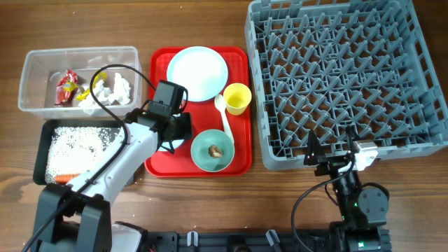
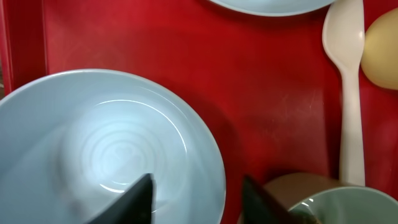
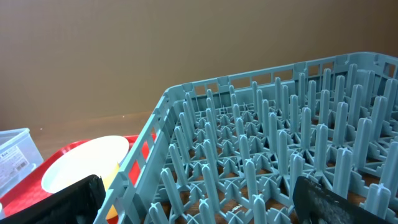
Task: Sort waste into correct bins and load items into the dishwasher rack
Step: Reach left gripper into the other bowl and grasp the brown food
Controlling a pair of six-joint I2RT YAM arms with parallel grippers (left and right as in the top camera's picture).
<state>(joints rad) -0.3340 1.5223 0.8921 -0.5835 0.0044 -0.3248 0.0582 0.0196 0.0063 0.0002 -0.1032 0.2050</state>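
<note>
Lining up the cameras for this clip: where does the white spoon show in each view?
Overhead: the white spoon lies on the red tray, just left of the yellow cup.
Left wrist: at the right side, running top to bottom, on the tray.
Right wrist: not in it.
Shared landmark: the red tray, also at the right wrist's lower left.
</note>
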